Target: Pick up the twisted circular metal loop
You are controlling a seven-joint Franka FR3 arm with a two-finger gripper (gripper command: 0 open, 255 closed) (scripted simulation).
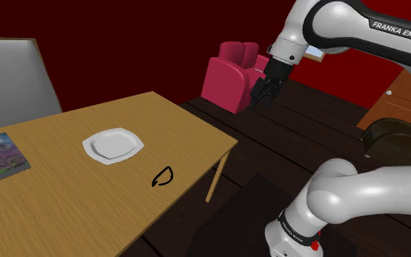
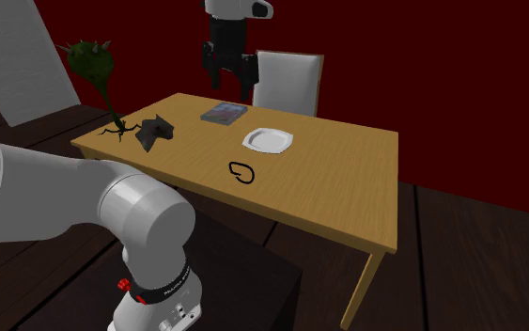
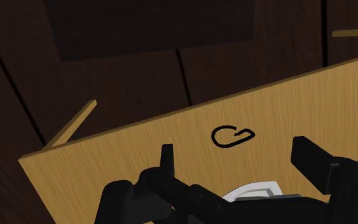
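The loop [image 1: 163, 177] is a thin black twisted ring lying flat on the wooden table [image 1: 65, 212], near its edge and beside the white plate [image 1: 112, 144]. In the second exterior view the loop [image 2: 241, 172] lies in front of the plate [image 2: 269, 141]. My gripper [image 1: 263, 91] hangs high above the table, well away from the loop, with nothing in it. The second exterior view shows the gripper [image 2: 229, 75] up in the air, fingers pointing down. In the wrist view the loop [image 3: 232, 136] shows far below, between the two spread fingers [image 3: 166, 158] of my open gripper [image 3: 238, 158].
A picture book [image 2: 223, 114], a dark angular object [image 2: 155, 132] and a spiky plant [image 2: 98, 70] occupy the table's other end. A grey chair [image 2: 288, 83] stands behind the table. A pink armchair [image 1: 233, 77] sits on the dark floor beyond.
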